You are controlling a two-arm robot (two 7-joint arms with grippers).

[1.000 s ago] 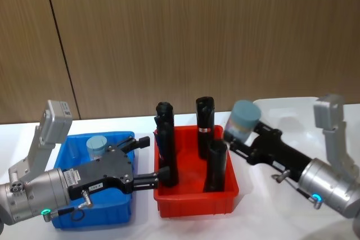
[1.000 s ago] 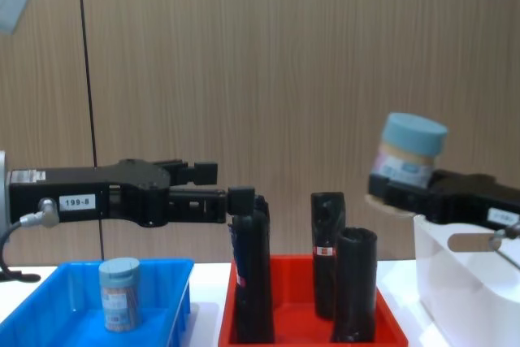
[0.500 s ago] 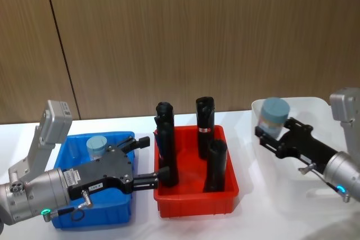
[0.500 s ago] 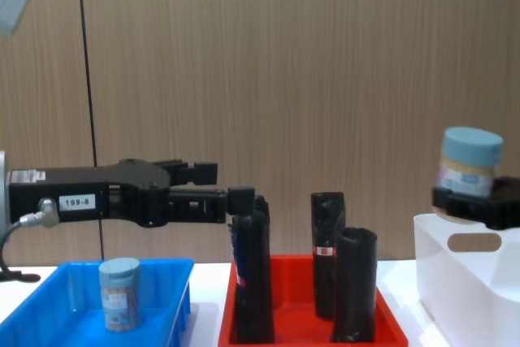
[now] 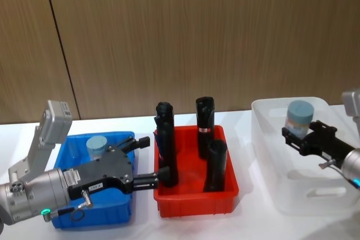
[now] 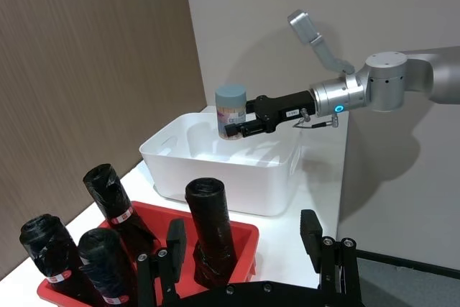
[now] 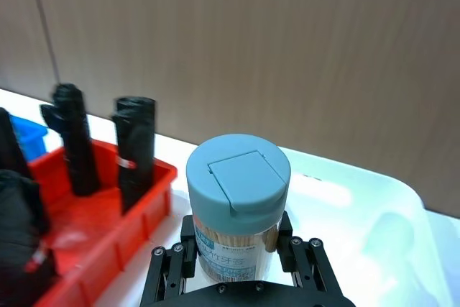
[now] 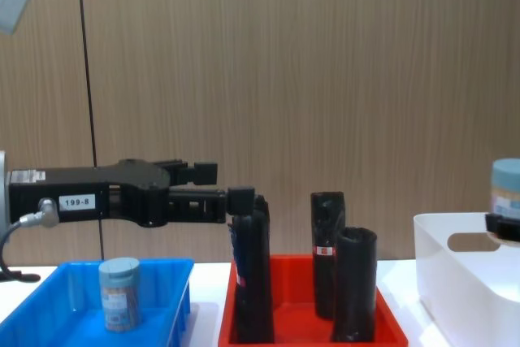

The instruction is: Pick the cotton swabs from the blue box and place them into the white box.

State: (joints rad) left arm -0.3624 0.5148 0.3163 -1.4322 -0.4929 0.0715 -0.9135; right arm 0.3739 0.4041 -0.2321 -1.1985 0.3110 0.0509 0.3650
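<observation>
One cotton swab jar (image 5: 299,116) with a grey-blue lid hangs upright over the white box (image 5: 270,155), held by my right gripper (image 5: 298,134), which is shut on its lower half. The right wrist view shows that jar (image 7: 237,206) with tan sticks inside, and the white box (image 7: 374,199) beneath it. A second cotton swab jar (image 5: 96,146) stands in the blue box (image 5: 121,209), also seen from the chest (image 8: 119,294). My left gripper (image 5: 153,160) hovers open and empty between the blue box and the red tray, pointing right.
A red tray (image 5: 194,202) sits between the two boxes and holds several tall black rolls (image 5: 205,117). A wood-panelled wall runs behind the white table. The left gripper's fingertips (image 8: 241,199) are close to the leftmost black roll (image 8: 252,282).
My right gripper carried the jar to the right, from above the red tray's right side to over the white box, and a little lower. The left arm has not moved.
</observation>
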